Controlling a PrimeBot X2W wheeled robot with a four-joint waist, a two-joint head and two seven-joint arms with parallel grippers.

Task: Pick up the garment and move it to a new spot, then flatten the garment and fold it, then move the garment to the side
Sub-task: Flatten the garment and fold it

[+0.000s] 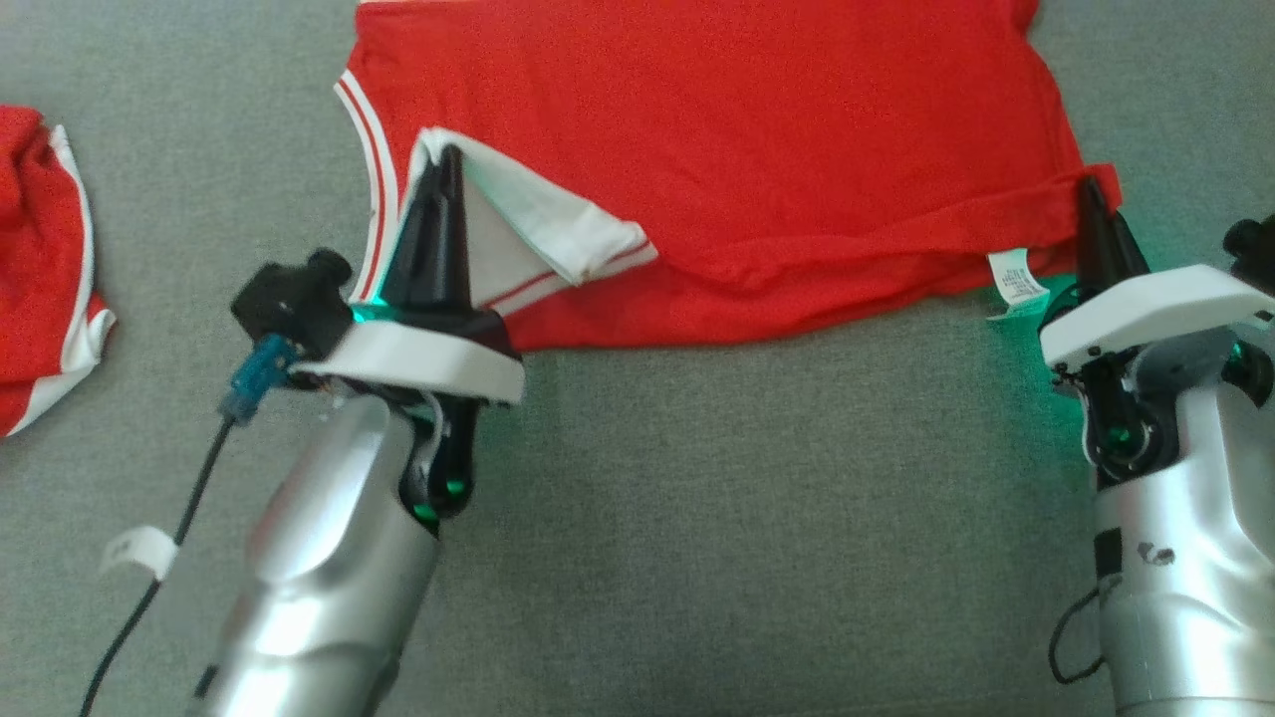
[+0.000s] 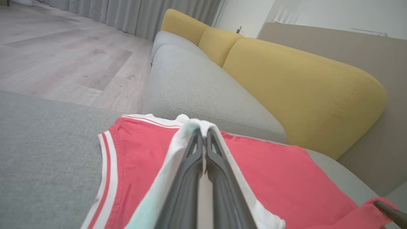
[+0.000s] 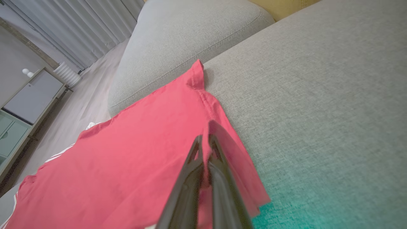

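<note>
Left gripper (image 1: 448,174) pinches the white-trimmed near corner of the shirt (image 1: 717,149), right gripper (image 1: 1093,199) pinches the near hem corner. Garment lies flat on grey cushion (image 1: 757,518), long axis left-right, stretching away beyond both fingertips.

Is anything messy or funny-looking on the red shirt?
Yes. The near edge of the red shirt is bunched into a wrinkled ridge, not flat. Its white trim is flipped up where the left gripper pinches it, and a white label pokes out beside the right gripper. Another red garment lies crumpled at the far left.
</note>
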